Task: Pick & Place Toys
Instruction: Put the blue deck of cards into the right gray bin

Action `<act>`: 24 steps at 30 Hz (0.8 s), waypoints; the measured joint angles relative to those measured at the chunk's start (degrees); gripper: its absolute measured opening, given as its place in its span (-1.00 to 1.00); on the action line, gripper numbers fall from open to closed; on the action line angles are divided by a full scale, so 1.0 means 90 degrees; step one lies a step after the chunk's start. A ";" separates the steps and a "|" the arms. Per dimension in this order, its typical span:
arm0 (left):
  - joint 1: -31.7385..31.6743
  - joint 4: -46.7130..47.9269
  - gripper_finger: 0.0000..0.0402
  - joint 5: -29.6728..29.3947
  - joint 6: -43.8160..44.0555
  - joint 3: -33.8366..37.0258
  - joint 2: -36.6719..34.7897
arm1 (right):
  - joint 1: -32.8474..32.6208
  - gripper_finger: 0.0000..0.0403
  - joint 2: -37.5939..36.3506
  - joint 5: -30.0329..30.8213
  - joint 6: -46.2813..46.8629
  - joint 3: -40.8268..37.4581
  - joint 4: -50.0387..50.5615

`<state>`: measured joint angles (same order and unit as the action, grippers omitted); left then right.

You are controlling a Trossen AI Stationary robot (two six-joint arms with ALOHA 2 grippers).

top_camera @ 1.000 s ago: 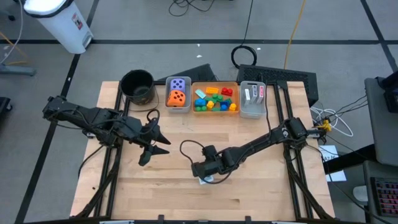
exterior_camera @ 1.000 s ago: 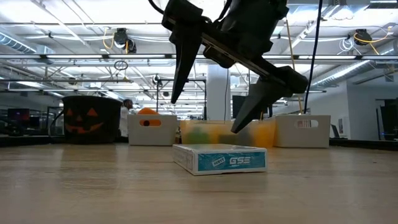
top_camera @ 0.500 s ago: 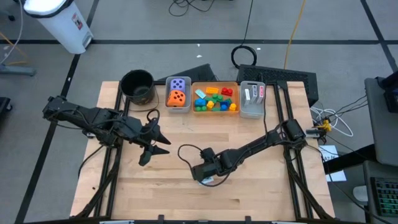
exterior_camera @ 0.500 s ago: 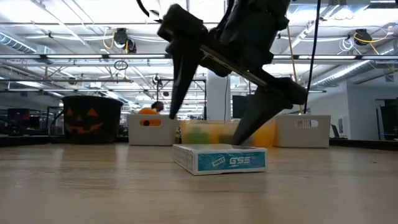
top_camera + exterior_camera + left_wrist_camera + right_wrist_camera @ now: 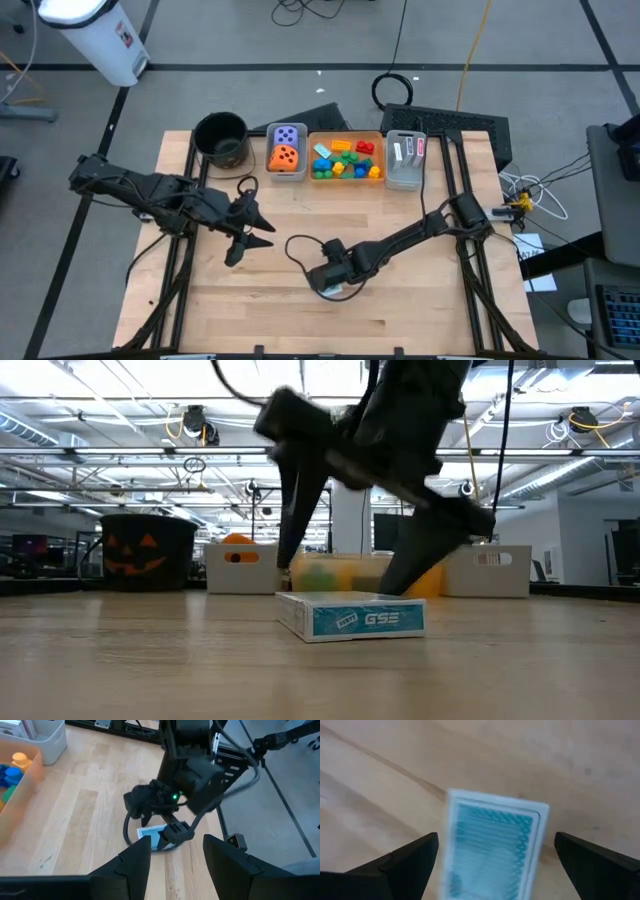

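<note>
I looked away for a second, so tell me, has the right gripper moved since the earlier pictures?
Yes. In the low view the right gripper has come down toward the teal card box lying on the table, its open fingers now straddling the box.

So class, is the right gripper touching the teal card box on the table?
Apart. The right wrist view shows the right gripper open, bare wood between each finger and the teal card box.

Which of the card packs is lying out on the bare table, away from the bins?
The flat teal-and-white card box, under the open right gripper. The other white and pink card packs stand inside the grey bin.
</note>
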<state>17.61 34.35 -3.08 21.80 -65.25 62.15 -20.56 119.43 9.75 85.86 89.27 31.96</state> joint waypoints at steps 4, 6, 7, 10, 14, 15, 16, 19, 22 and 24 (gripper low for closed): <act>0.0000 0.0008 -0.07 0.0001 0.0017 0.0002 0.0059 | 0.0005 0.93 0.0067 -0.0356 -0.0041 0.0002 0.0137; 0.0000 0.0023 -0.07 0.0001 0.0017 0.0002 0.0068 | 0.0008 0.93 0.0190 -0.0410 -0.0090 0.0022 0.0144; 0.0000 0.0019 -0.07 0.0003 0.0017 0.0002 0.0070 | 0.0008 0.93 0.0198 -0.0392 -0.0065 0.0022 0.0167; 0.0000 0.0012 -0.07 0.0001 0.0044 0.0002 0.0069 | 0.0010 0.93 0.0198 -0.0407 -0.0031 0.0022 0.0296; 0.0000 0.0015 -0.07 0.0001 0.0046 0.0002 0.0070 | 0.0010 0.93 0.0214 -0.0393 -0.0052 0.0019 0.0745; 0.0000 0.0014 -0.07 0.0001 0.0046 0.0002 0.0068 | 0.0017 0.93 0.0226 -0.0411 -0.0049 0.0018 0.0897; 0.0000 0.0016 -0.07 0.0001 0.0046 0.0002 0.0068 | 0.0017 0.93 0.0236 -0.0428 -0.0026 0.0012 0.1092; 0.0000 0.0017 -0.07 0.0001 0.0054 0.0002 0.0068 | 0.0015 0.93 0.0212 -0.0430 0.0063 0.0010 0.1702; 0.0000 0.0018 -0.07 0.0002 0.0066 0.0002 0.0068 | 0.0015 0.93 0.0231 -0.0431 0.0063 0.0005 0.2139; 0.0000 0.0017 -0.07 0.0003 0.0066 0.0002 0.0068 | 0.0015 0.93 0.0233 -0.0431 0.0046 0.0002 0.2467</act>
<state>17.61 34.51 -3.05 22.39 -65.23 62.76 -20.43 121.52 5.87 86.28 89.30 54.16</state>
